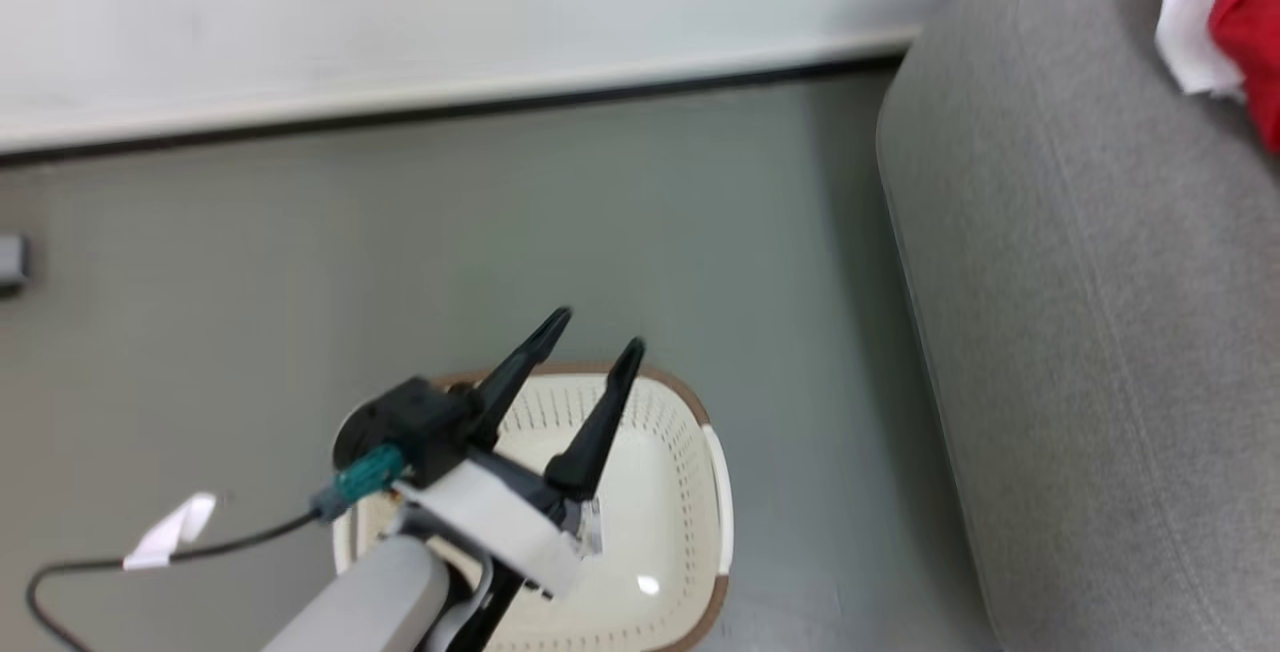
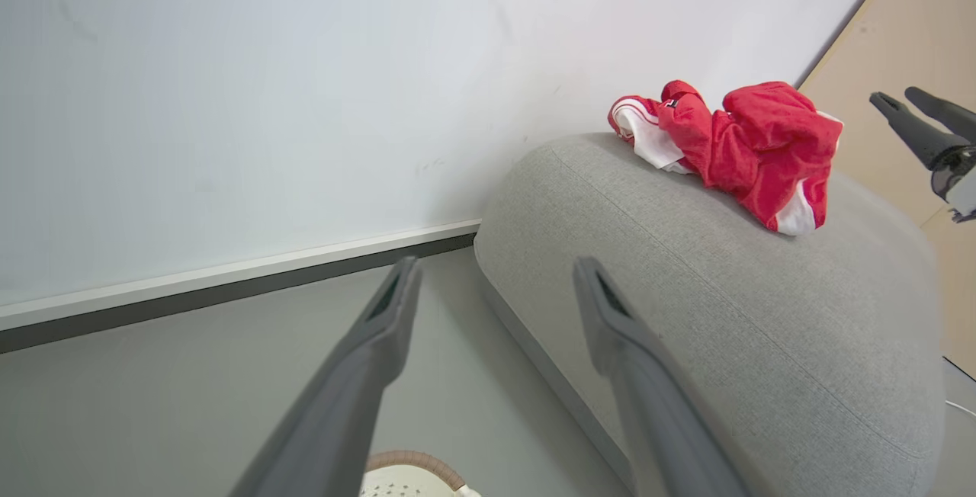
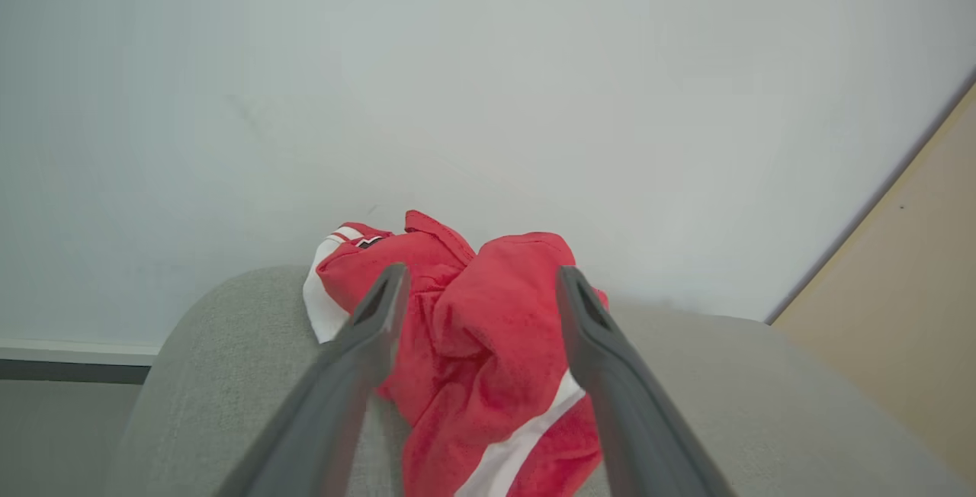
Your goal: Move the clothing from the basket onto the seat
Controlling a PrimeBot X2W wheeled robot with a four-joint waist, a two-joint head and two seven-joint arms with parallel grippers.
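In the head view the left gripper (image 1: 599, 327) hangs at the near left over the basket (image 1: 680, 512), its two dark fingers spread wide with nothing between them and touching nothing. Its pale forearm and wrist block cover the basket's near left part, and the picture's bottom edge cuts off the near rim. A dark cable (image 1: 240, 537) with a white tag trails over the grey floor (image 1: 500, 212) to the left.

To the right stands the grey sofa (image 1: 1080, 332), well apart from the basket. The red and white clothing (image 1: 1240, 22) lies crumpled on the sofa's far top, only a corner of it inside the head view, and blurred.

The left wrist view gives the whole heap on the sofa, and the right gripper (image 2: 894, 94) in the air beyond it to the right, clear of the fabric. From the right wrist view that gripper's fingers stand wide apart, gripping nothing, with the heap lying beyond them.
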